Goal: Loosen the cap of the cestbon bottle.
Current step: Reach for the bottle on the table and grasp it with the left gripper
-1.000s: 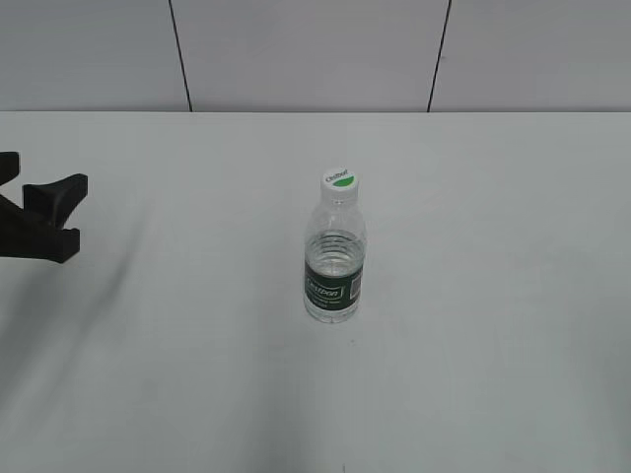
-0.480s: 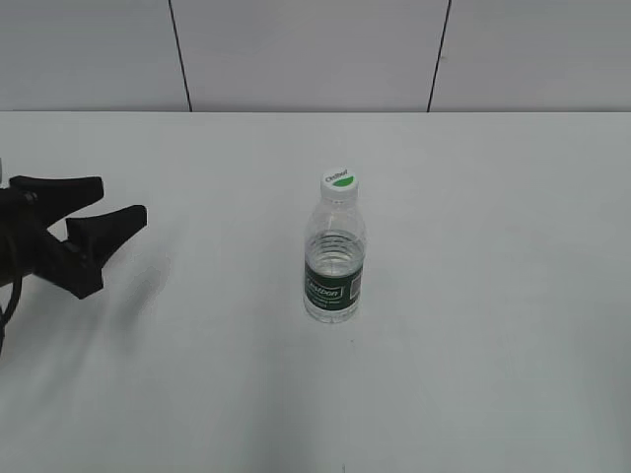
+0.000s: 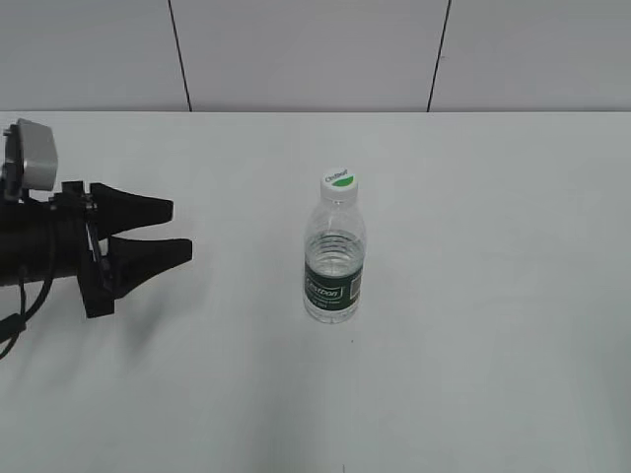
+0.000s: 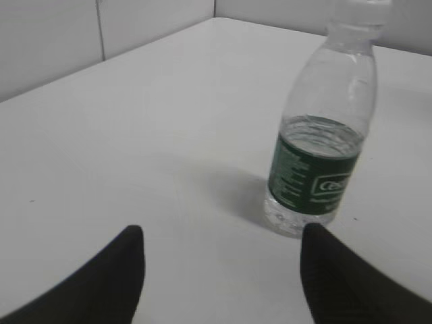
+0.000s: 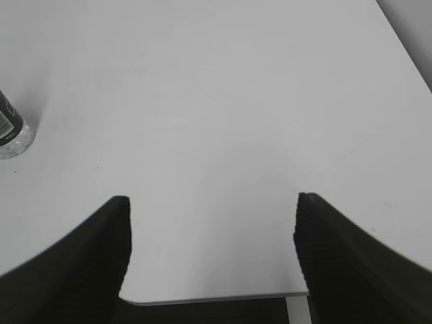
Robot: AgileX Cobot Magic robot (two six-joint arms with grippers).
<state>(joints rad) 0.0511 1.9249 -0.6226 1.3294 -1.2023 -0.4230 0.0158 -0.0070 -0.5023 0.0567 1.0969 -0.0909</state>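
The cestbon bottle [image 3: 335, 261] stands upright in the middle of the white table, clear and ribbed with a dark green label band. Its white cap [image 3: 341, 183] with a green mark sits on the neck. My left gripper [image 3: 177, 229] is open and empty, left of the bottle and pointing at it, well apart from it. In the left wrist view the bottle [image 4: 322, 138] stands ahead and to the right of the open gripper [image 4: 221, 237]. My right gripper [image 5: 212, 200] is open and empty over the table's near edge; only the bottle's base [image 5: 12, 133] shows at its far left.
The white table [image 3: 493, 296] runs to a panelled wall at the back. The table's front edge and a corner [image 5: 202, 297] show under the right gripper.
My left arm has moved in from the left edge toward the bottle, to the right, with its jaws open. The bottle has not moved.
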